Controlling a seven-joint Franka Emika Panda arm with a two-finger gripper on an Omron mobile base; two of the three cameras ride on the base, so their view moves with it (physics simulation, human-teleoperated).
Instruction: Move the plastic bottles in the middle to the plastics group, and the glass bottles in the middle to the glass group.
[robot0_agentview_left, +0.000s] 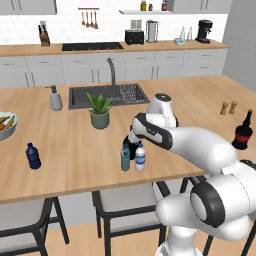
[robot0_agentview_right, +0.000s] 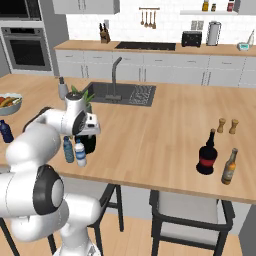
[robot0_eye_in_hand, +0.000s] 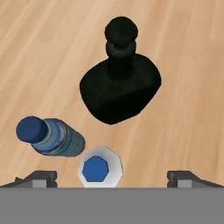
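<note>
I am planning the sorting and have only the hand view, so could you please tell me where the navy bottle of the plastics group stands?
Observer: The navy bottle stands alone, far to the left on the island counter, near its front edge.
Operator: Thank you. And where is the red-labelled glass bottle?
Observer: The red-labelled bottle stands far to the right, also near the front edge.
Operator: Is anything next to it?
Observer: Yes, an amber bottle stands close beside it, further right.
</note>
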